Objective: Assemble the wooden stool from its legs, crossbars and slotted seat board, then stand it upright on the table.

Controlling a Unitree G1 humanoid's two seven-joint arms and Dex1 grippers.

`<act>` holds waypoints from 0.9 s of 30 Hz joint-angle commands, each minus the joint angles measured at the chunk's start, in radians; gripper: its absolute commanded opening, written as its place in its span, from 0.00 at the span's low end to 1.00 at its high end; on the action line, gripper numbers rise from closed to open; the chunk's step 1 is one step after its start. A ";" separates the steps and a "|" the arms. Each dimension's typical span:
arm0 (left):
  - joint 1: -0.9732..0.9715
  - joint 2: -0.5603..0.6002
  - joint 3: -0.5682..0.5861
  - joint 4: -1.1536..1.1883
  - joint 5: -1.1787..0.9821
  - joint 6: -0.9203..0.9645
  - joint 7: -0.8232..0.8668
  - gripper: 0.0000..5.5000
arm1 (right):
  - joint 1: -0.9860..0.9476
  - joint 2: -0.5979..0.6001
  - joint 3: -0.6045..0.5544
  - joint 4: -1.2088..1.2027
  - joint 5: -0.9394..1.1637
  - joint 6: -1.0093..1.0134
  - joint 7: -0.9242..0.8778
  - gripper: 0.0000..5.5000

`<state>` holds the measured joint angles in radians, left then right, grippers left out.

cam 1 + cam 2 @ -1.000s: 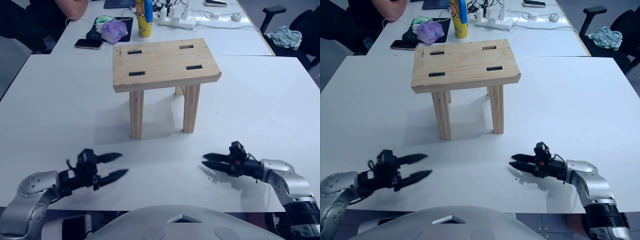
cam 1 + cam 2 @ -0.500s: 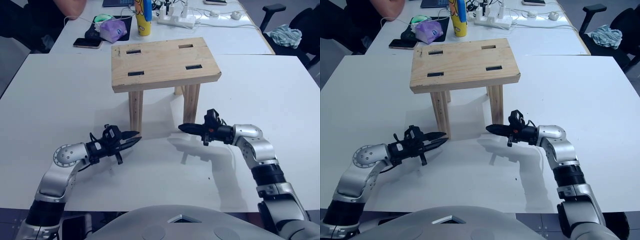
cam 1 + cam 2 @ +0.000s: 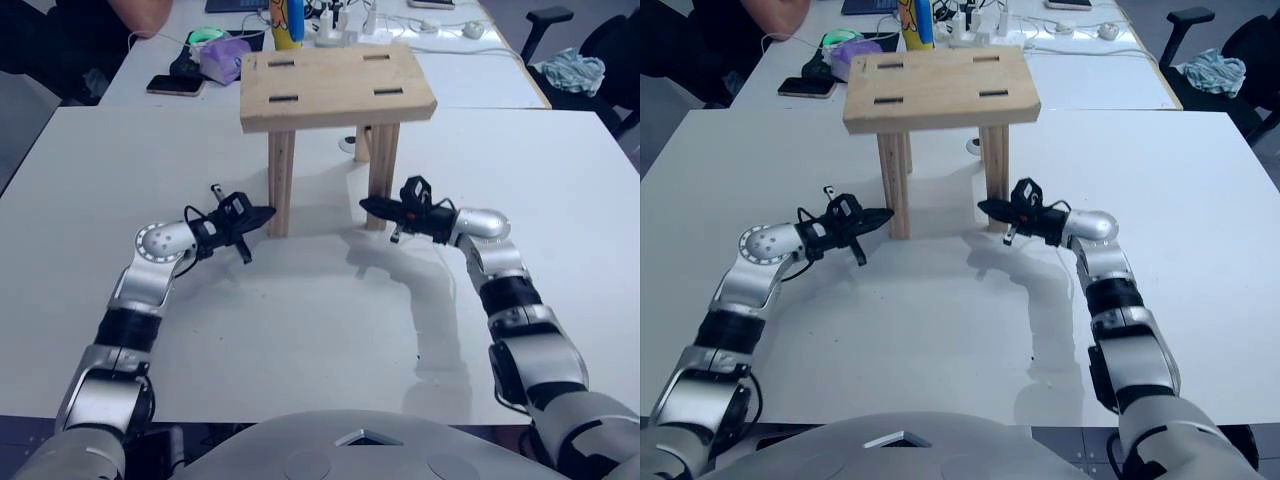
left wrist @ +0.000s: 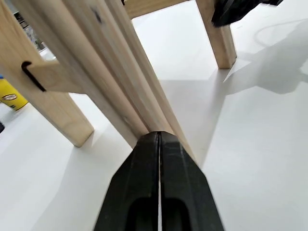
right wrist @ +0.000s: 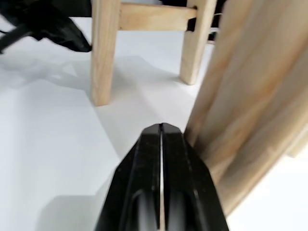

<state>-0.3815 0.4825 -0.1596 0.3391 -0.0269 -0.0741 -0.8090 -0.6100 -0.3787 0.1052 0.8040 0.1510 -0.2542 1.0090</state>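
Stool (image 3: 338, 88) upright on white table (image 3: 300, 330) (toward the far edge). Left gripper (image 3: 262, 213), fingers pressed together, tip low at front-left leg (image 3: 281, 185), seemingly touching it. Right gripper (image 3: 368, 206), fingers also pressed together, tip just beside front-right leg (image 3: 383, 180), contact unclear.

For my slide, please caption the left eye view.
Assembled stool stands upright; left gripper and right gripper, shut, at its front legs.
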 commanded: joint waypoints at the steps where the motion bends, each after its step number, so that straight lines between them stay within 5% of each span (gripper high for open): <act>1: -0.224 -0.075 -0.019 0.344 0.100 -0.104 0.141 0.01 | -0.134 0.051 0.015 0.217 -0.108 -0.111 -0.152 0.00; 8: -0.180 -0.167 -0.015 0.331 0.089 -0.234 0.229 0.01 | -0.112 0.106 -0.044 0.216 -0.059 -0.141 -0.159 0.00; 12: 0.131 -0.345 0.019 -0.149 -0.092 -0.214 0.369 0.01 | 0.112 0.140 -0.124 -0.160 0.144 0.015 -0.129 0.00; 17: 0.351 -0.479 0.065 -0.517 -0.089 -0.126 0.600 0.01 | 0.433 0.265 -0.151 -0.727 0.321 0.239 -0.418 0.00; 27: 0.166 -0.505 0.213 -0.493 0.115 -0.118 0.900 0.01 | 0.447 0.307 -0.165 -0.874 0.022 0.166 -0.761 0.00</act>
<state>-0.1828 -0.0148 0.0557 -0.1347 0.0320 -0.2254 0.0439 -0.1606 -0.0596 -0.0555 -0.0181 0.2198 -0.0949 0.2952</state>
